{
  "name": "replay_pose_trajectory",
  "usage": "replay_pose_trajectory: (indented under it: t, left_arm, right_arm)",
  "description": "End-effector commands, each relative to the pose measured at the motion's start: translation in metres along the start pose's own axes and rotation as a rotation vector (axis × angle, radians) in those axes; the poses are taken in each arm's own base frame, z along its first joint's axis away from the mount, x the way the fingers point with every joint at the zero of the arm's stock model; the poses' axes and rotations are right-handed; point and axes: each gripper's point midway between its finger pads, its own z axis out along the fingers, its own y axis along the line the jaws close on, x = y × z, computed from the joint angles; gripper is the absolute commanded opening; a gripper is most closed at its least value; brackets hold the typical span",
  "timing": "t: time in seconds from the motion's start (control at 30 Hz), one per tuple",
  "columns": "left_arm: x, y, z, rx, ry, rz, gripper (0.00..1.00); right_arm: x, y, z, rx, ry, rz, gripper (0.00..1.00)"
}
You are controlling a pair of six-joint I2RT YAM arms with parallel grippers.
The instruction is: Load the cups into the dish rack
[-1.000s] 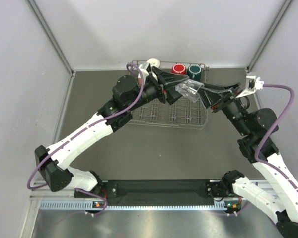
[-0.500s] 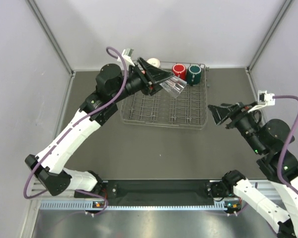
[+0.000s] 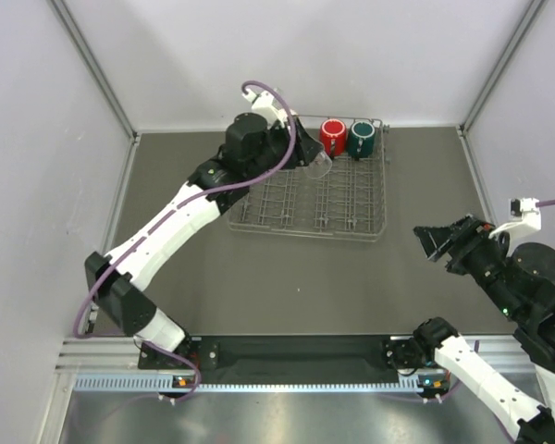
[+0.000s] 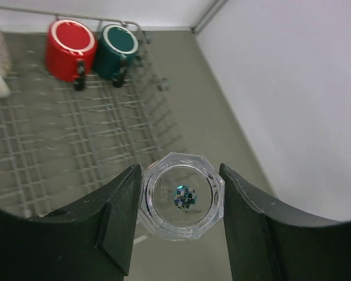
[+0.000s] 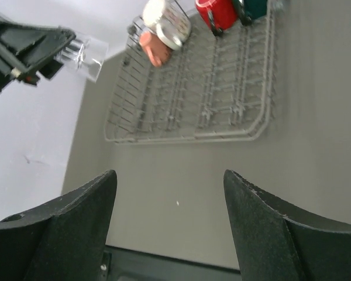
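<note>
**Glass in my left grip, above the rack**

My left gripper (image 4: 180,178) clamps the clear glass (image 4: 181,196) by its sides, above the dish rack (image 3: 305,233). The red mug (image 4: 69,41) and green mug (image 4: 120,44) sit side by side in its far right corner. The pink mug (image 5: 152,47) and white mug (image 5: 167,23) sit at the far left. My right gripper (image 5: 169,181) is spread wide and empty, well apart from the rack.

5 cups in all: 4 mugs and 1 clear glass (image 4: 181,196). There is 1 dish rack (image 3: 310,199). All 4 mugs sit at its far side: 1 red mug (image 3: 333,137), 1 dark green mug (image 3: 362,139), 1 white mug (image 5: 167,17) and 1 salmon-pink mug (image 5: 152,50). The 1 glass is above the rack. There are 2 grippers: the left gripper (image 4: 180,172) over the rack and the right gripper (image 5: 169,175) off its near right corner.
</note>
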Motion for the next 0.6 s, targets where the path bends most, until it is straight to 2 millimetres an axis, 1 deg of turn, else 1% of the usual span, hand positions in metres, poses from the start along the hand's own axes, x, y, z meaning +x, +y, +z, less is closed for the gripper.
replay_pose_trajectory:
  t: [0.0, 0.03, 0.07, 0.1, 0.13, 0.17, 0.2, 0.23, 0.27, 0.33, 0.37, 0.43, 0.47, 0.5, 0.53, 0.57]
  left_arm:
    - [-0.027, 0.01, 0.023, -0.025, -0.143, 0.199, 0.0]
    - [-0.025, 0.016, 0.031, -0.049, -0.15, 0.218, 0.0]
    - [-0.02, 0.018, 0.039, -0.055, -0.147, 0.236, 0.0]
    - [-0.01, 0.03, 0.055, -0.08, -0.129, 0.262, 0.0]
    - [-0.011, 0.031, 0.063, -0.092, -0.154, 0.269, 0.0]
    - [0.002, 0.043, 0.078, -0.126, -0.133, 0.283, 0.0]
    - [0.001, 0.044, 0.086, -0.136, -0.16, 0.298, 0.0]
    - [-0.004, 0.046, 0.094, -0.149, -0.201, 0.345, 0.0]
    - [0.007, 0.058, 0.109, -0.206, -0.21, 0.371, 0.0]
    - [0.008, 0.063, 0.127, -0.222, -0.249, 0.401, 0.0]
    - [0.016, 0.071, 0.145, -0.235, -0.243, 0.405, 0.0]
    - [0.024, 0.077, 0.162, -0.246, -0.243, 0.417, 0.0]
    - [0.032, 0.075, 0.176, -0.24, -0.252, 0.428, 0.0]
    - [0.033, 0.078, 0.18, -0.268, -0.265, 0.462, 0.0]
    - [0.038, 0.074, 0.186, -0.272, -0.276, 0.477, 0.0]
    - [0.042, 0.076, 0.195, -0.279, -0.291, 0.485, 0.0]
  right_arm:
    - [0.009, -0.012, -0.008, 0.056, 0.041, 0.014, 0.73]
    - [0.009, -0.012, -0.006, 0.063, 0.045, 0.01, 0.74]
    - [0.008, -0.012, -0.006, 0.064, 0.046, 0.008, 0.74]
    - [0.006, -0.012, -0.005, 0.071, 0.043, 0.008, 0.74]
    - [0.002, -0.009, -0.005, 0.073, 0.037, 0.017, 0.74]
    - [0.0, -0.008, -0.005, 0.073, 0.033, 0.023, 0.74]
    - [-0.001, -0.007, -0.005, 0.07, 0.031, 0.027, 0.74]
    - [-0.001, -0.006, -0.006, 0.066, 0.033, 0.035, 0.74]
    - [-0.001, -0.005, -0.007, 0.062, 0.032, 0.039, 0.74]
    - [0.004, -0.007, -0.01, 0.063, 0.051, 0.051, 0.74]
    - [0.006, -0.007, -0.011, 0.062, 0.06, 0.054, 0.74]
    - [0.01, -0.01, -0.014, 0.071, 0.074, 0.057, 0.74]
    - [0.011, -0.012, -0.016, 0.076, 0.079, 0.058, 0.74]
    - [0.012, -0.013, -0.017, 0.08, 0.076, 0.061, 0.74]
    - [0.014, -0.016, -0.019, 0.09, 0.083, 0.062, 0.74]
    - [0.014, -0.017, -0.02, 0.094, 0.083, 0.064, 0.74]
